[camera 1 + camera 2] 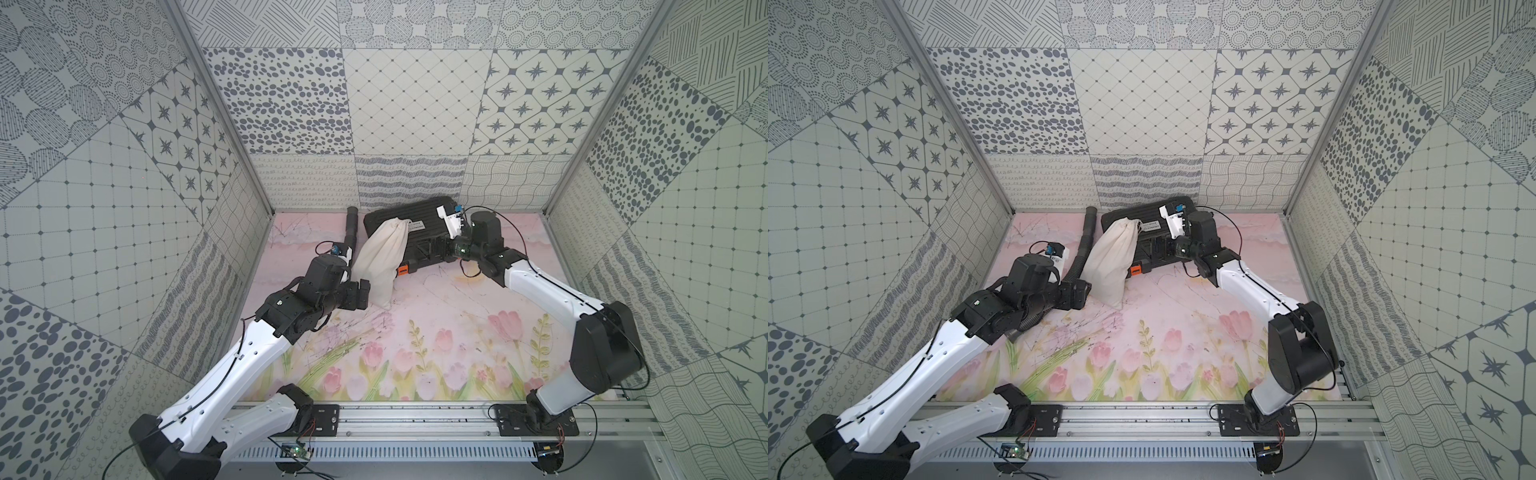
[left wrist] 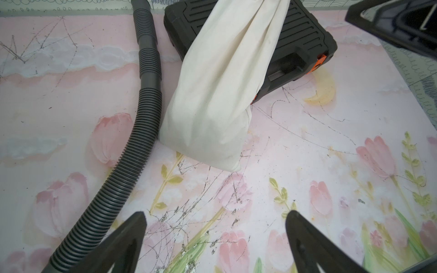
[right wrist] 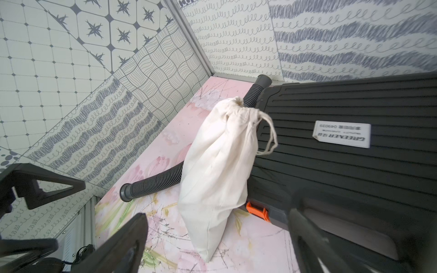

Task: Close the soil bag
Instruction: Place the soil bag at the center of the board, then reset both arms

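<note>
Cloth soil bag (image 1: 380, 259) sits at the far middle of the flower mat (image 2: 307, 165). In both top views its fat bottom points to 7 o'clock. Its neck (image 3: 238, 111) points to 1 o'clock and leans up on the black case (image 3: 354, 165).

The neck looks bunched up tight. The white cord (image 3: 272, 134) hangs out of it in a loose loop over the case. So I think the closing pull is done, or almost done.

The left gripper (image 2: 215, 212) has its fingers wide apart and holds nothing. In a top view it is just beside the bag's bottom, at about 8 o'clock from it. The right gripper (image 3: 217, 212) has its fingers wide too, and they are empty. It hangs over the case, at about 3 o'clock from the bag.

If the neck needs to be tighter, I think one gripper should pinch the cord loop and pull it away from the neck. The other should press on the bag so it does not slide.

A gray bendy hose (image 1: 1084, 241) lies along the bag's 9 o'clock side, touching it or very close. It could get bumped by the left arm. The case has a white label (image 3: 343, 136) and an orange latch (image 3: 256, 210). The cord lies flat on the case's ribs, so it may be hard to pinch.
</note>
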Controlling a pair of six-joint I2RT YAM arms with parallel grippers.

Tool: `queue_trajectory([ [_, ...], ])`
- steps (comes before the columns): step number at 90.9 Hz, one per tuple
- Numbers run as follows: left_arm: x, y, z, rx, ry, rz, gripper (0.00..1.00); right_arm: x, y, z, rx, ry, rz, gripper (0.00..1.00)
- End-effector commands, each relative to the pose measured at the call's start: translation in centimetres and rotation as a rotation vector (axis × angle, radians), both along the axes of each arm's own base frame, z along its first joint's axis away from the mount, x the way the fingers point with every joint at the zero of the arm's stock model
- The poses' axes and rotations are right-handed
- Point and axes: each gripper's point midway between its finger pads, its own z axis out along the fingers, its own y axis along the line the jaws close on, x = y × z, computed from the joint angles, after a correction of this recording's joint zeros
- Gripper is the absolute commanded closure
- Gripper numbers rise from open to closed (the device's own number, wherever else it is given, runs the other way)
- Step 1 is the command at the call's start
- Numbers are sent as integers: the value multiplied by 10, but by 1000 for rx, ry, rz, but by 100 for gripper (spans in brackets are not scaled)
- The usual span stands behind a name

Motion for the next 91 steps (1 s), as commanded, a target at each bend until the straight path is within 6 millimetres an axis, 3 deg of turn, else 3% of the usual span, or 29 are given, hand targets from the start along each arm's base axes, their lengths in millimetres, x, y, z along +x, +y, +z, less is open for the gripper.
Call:
queue_trajectory([
  [1, 19, -6, 12, -102, -43, -16, 4, 4, -53, 25, -49, -90, -188, 3],
  [10, 27, 0, 11, -147, -33, 4, 4, -5, -98, 42, -57, -125, -300, 3],
  [28, 49, 25, 5, -193, -47, 88, 4, -20, -187, 34, -107, -135, -564, 3],
  [53, 81, 74, -18, -252, -171, 219, 4, -36, -293, -31, -293, -112, -882, 3],
  [66, 93, 96, -44, -242, -208, 275, 4, -27, -311, -58, -282, -179, -946, 3],
  [72, 99, 105, -60, -238, -223, 291, 4, -22, -312, -84, -284, -171, -943, 3],
  [88, 112, 124, -97, -209, -255, 315, 4, -6, -292, -125, -252, -109, -827, 3],
  [91, 114, 126, -102, -200, -261, 310, 4, -6, -288, -123, -225, -157, -813, 3],
])
